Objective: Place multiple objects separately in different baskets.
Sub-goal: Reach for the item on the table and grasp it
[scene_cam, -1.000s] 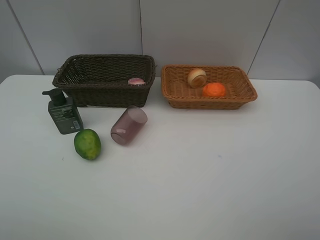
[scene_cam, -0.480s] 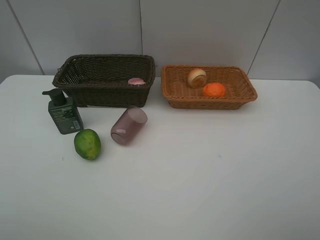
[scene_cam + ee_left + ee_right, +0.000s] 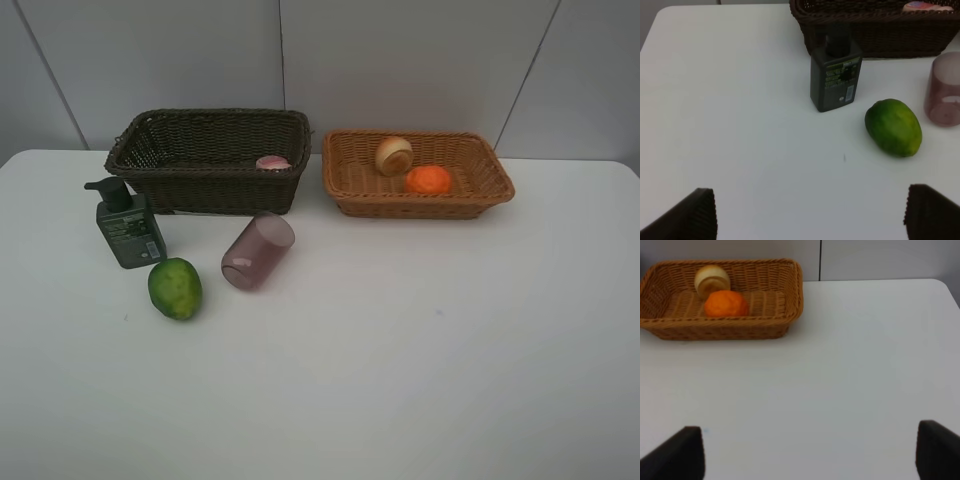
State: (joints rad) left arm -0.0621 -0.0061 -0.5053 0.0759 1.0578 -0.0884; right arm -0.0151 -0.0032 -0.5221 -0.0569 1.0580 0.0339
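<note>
With my left tool (image 3: 810, 215) and right tool (image 3: 812, 455) both spread wide and empty, I judge the green fruit (image 3: 175, 288), lying on the surface (image 3: 400, 350) just beside the pump bottle (image 3: 128, 228) and near the cup (image 3: 257, 251), firm, smooth and prone to roll, best pinched across its middle.

the pink bottle (image 3: 272, 162) sits mostly hidden behind the front wall of the dark basket (image 3: 210, 185); only a pink sliver shows. in the left wrist view the purple cup (image 3: 944, 90) and the basket are cut off by the picture's edge. the label print on the pump bottle (image 3: 130, 228) is too small to read. of the left gripper (image 3: 812, 212) and right gripper (image 3: 812, 452) only the dark fingertips show.
</note>
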